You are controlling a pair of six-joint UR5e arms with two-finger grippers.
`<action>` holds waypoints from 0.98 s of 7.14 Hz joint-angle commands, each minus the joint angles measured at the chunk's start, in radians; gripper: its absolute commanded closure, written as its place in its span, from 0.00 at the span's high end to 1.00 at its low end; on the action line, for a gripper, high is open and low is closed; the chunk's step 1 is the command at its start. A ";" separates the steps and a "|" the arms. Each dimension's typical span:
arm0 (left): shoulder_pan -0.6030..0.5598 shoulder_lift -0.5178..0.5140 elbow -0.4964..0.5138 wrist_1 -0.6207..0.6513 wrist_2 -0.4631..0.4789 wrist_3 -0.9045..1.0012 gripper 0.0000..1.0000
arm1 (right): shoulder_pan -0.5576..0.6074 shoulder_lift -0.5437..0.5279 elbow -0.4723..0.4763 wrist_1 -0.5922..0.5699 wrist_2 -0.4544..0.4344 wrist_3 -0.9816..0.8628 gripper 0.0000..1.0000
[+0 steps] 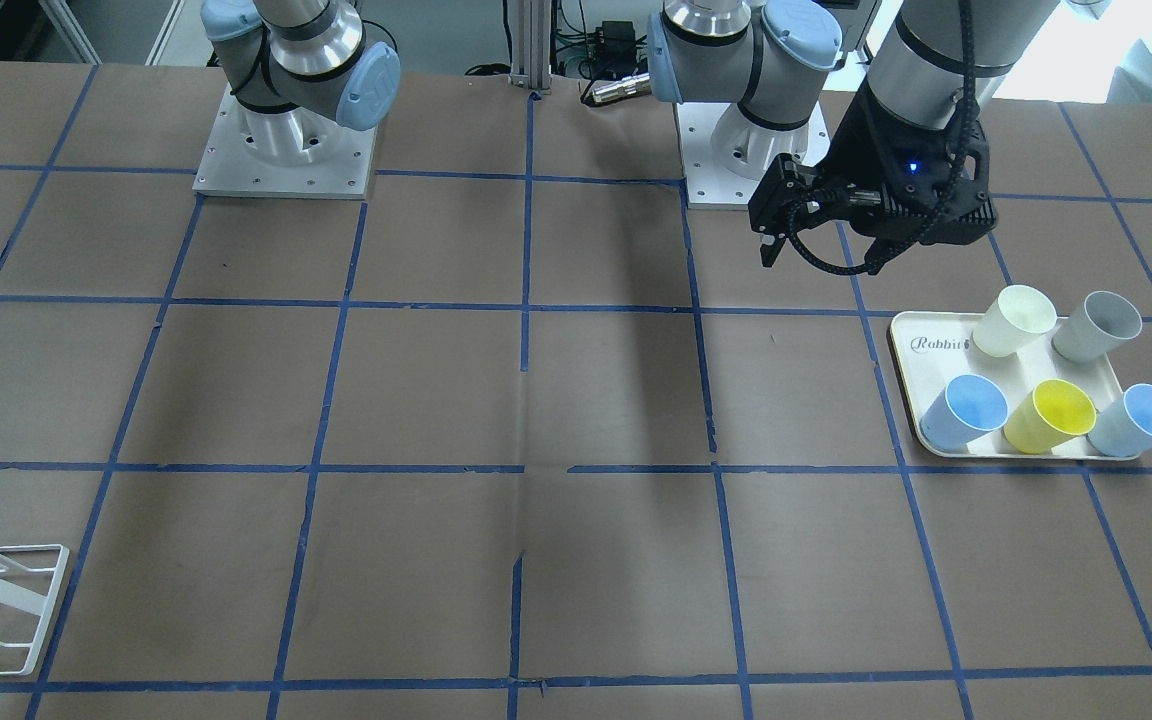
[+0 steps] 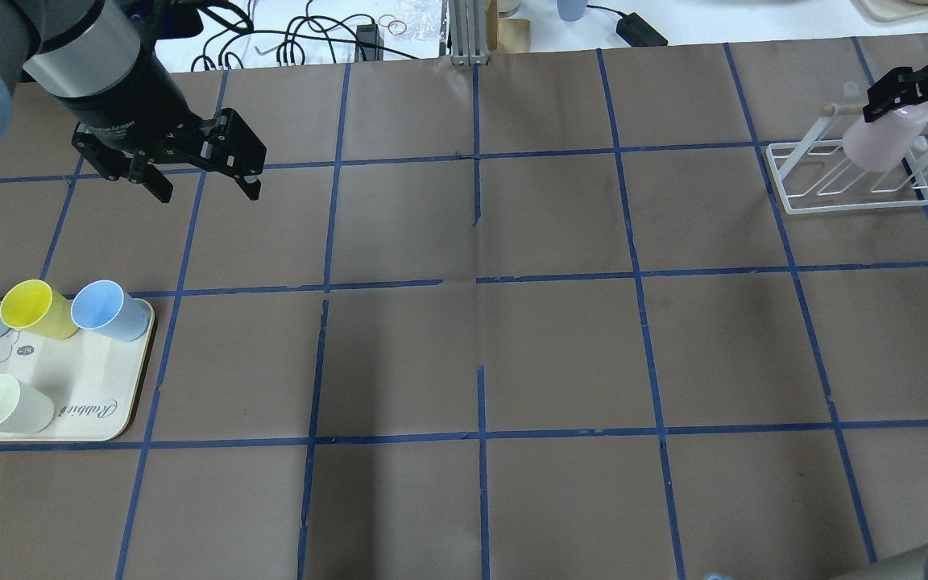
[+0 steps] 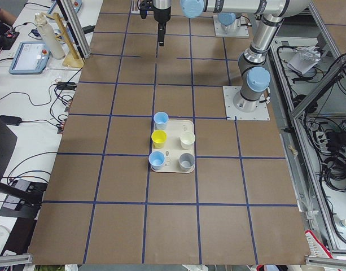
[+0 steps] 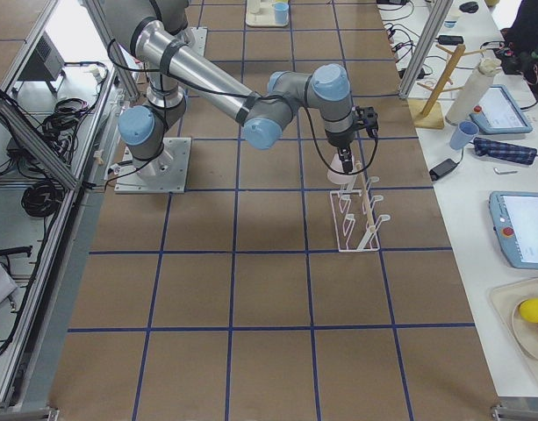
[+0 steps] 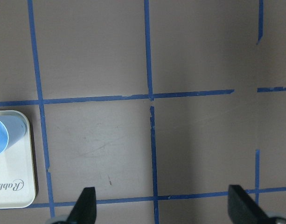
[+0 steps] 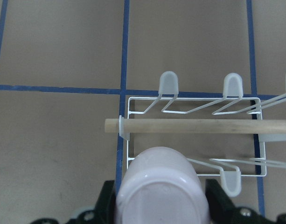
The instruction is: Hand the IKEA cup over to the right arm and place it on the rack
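The pale pink IKEA cup (image 2: 883, 138) hangs upside down in my right gripper (image 2: 905, 87), right over the near-left prong of the white wire rack (image 2: 826, 203) at the far right. In the right wrist view the cup's base (image 6: 161, 186) sits between the two black fingers (image 6: 107, 205), above the rack's frame (image 6: 194, 99). I cannot tell whether the cup rests on a prong. My left gripper (image 2: 209, 193) is open and empty above the table at the far left; it also shows in the left wrist view (image 5: 163, 207).
A cream tray marked "Rabbit" (image 2: 101, 387) at the left holds two blue cups, a yellow cup (image 2: 33, 308), a cream-yellow cup (image 2: 1, 403) and a grey cup (image 1: 1096, 325). A wooden rod (image 6: 189, 126) crosses the rack's top. Cables lie beyond the far table edge.
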 commanded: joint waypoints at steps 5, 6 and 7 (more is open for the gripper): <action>-0.036 -0.016 0.092 -0.011 0.012 -0.022 1.00 | -0.007 0.030 0.014 -0.014 0.003 0.007 0.19; -0.038 -0.022 0.064 -0.003 0.015 -0.019 1.00 | -0.007 0.039 0.014 -0.016 0.002 0.006 0.19; -0.022 -0.030 0.059 0.011 0.014 -0.002 1.00 | -0.007 0.046 0.014 -0.016 0.002 0.006 0.19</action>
